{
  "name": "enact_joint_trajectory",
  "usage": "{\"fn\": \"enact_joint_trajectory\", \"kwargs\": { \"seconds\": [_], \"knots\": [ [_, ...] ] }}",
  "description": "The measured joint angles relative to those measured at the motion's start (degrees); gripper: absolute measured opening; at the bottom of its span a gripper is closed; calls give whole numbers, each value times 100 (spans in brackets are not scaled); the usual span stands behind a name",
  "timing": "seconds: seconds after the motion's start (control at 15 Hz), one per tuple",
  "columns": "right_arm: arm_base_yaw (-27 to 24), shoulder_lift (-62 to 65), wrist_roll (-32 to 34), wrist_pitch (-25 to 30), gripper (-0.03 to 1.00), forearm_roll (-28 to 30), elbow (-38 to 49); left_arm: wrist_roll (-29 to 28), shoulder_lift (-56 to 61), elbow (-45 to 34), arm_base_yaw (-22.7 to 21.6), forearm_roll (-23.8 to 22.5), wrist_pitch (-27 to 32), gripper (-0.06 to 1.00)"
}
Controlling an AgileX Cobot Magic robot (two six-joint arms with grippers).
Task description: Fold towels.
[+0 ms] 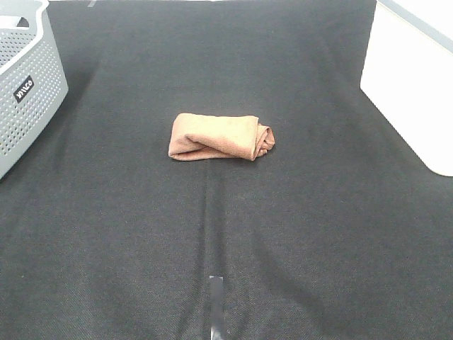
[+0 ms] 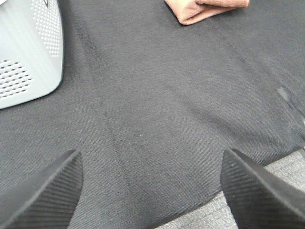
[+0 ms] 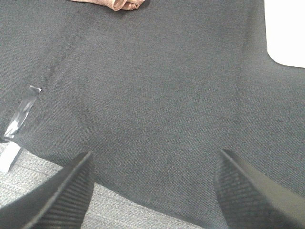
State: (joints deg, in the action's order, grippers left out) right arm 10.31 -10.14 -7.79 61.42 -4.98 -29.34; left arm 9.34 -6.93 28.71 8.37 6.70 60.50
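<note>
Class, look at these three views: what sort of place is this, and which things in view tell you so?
Probably a staged robot test bench, not a home laundry room. A black cloth covers the table, a strip of tape marks its middle, and a lone folded towel lies beside a grey laundry basket.

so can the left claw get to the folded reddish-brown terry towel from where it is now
Probably yes. The left claw is open and empty, and only bare black cloth lies between it and the folded reddish-brown terry towel. The grey perforated basket sits off to the side.
</note>
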Motion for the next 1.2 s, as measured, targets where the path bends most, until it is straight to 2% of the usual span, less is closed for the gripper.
{"fn": "enact_joint_trajectory", "kwargs": {
  "seconds": [0.2,0.33,1.2],
  "knots": [
    [-739,476,0,-6,67,-6,0,0,103,0,-670,0,-6,76],
    [-957,814,0,-6,67,-11,11,0,527,0,-934,-6,-6,76],
    [-963,1049,0,-6,67,-11,23,-11,716,0,-974,-11,-6,76]
  ]
}}
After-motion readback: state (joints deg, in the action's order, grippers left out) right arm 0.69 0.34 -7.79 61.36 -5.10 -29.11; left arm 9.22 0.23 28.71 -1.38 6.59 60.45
